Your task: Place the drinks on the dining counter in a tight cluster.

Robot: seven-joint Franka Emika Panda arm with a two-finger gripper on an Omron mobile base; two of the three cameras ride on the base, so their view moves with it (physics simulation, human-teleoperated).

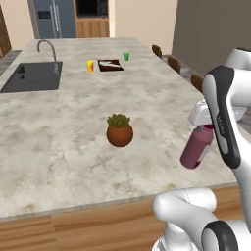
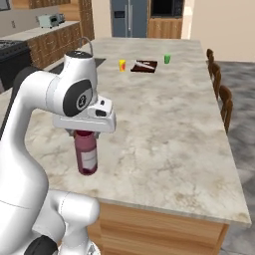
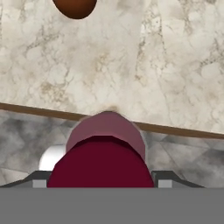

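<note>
My gripper [image 1: 203, 128] [image 2: 84, 133] [image 3: 103, 180] is shut on the neck of the tall dark-red bottle [image 1: 196, 148] [image 2: 86, 155] [image 3: 104, 151], one of the drinks. The bottle hangs tilted under the hand, at the near edge of the dining counter [image 1: 63, 147] [image 2: 164, 139] [image 3: 153, 65]. In the hand view its maroon cap sits between the two fingers, and the counter's wooden edge and grey floor lie beneath it.
A round brown plant pot [image 1: 120, 133] [image 3: 75, 6] stands mid-counter, left of the bottle. Far back are a yellow cup [image 1: 90, 65] [image 2: 122, 65], a green cup [image 1: 126, 56] [image 2: 167, 59] and a dark board [image 1: 110, 64] [image 2: 144, 65]. The sink [image 1: 32, 76] is far left; chairs [image 2: 219, 74] line the right edge.
</note>
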